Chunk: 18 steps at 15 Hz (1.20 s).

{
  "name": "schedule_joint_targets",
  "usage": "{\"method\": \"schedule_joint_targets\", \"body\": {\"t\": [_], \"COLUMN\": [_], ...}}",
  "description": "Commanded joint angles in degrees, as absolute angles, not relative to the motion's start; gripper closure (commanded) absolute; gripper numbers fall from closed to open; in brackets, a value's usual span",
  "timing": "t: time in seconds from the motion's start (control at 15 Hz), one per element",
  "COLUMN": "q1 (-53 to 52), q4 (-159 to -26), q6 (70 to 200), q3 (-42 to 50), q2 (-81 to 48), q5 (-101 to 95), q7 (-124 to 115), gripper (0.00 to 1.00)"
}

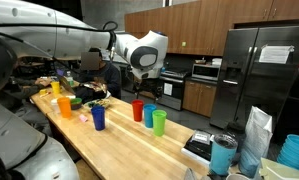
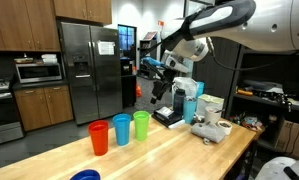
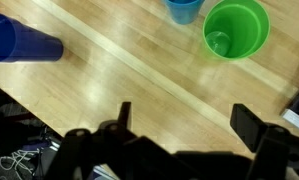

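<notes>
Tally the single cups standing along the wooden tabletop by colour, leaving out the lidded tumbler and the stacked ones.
Red cup: 1
Light blue cup: 1
Green cup: 1
Dark blue cup: 1
Orange cup: 1
Yellow cup: 1
Total: 6

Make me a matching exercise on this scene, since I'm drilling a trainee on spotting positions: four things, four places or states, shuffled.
1 light blue cup
2 dark blue cup
3 green cup
4 gripper

a open, above the table
b one end of the row of three
c middle of the row
d alone, apart from the row

Pairs: 1-c, 2-d, 3-b, 4-a.
</notes>
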State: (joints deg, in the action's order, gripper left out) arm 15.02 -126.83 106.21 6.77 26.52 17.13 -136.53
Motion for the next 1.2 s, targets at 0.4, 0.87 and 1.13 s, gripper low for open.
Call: {"method": "schedule_joint_targets", "body": {"t": [0.4,0.87,1.13], "q1": [15.04,17.18,18.25], "q4": [-125.92,-119.34,-112.21], "q6": [104.64,93.78,88.24], "q3": [6.93,8.56,8.85], "q2": [25.85,23.55,21.01], "q5": [17.04,11.51,7.35], "q7": [-136.94,-137.81,-138.96], "gripper": [0.00,0.00,0.00]}}
